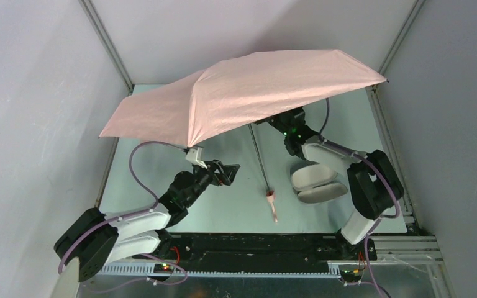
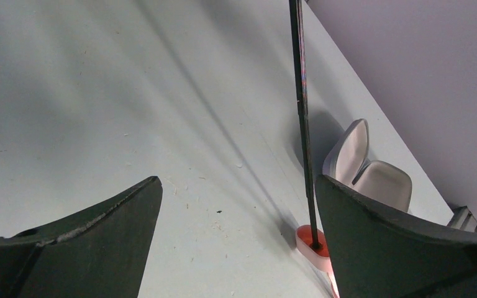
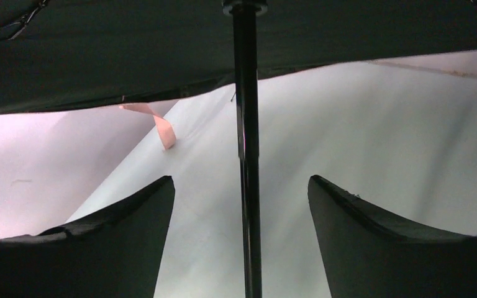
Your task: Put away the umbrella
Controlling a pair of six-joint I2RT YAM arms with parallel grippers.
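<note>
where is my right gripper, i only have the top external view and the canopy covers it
Observer: Under the umbrella: in the right wrist view the right gripper straddles the shaft.
Operator: is it clamped on yet
Observer: No, its fingers stand apart with a gap on each side of the shaft.
Operator: anything else under there
Observer: A pink strap hangs from the umbrella's edge, off to one side of the shaft.

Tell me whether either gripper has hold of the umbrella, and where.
Nothing is held. The right gripper is open astride the umbrella shaft near its top, gaps either side; the left gripper is open, clear of it.
</note>
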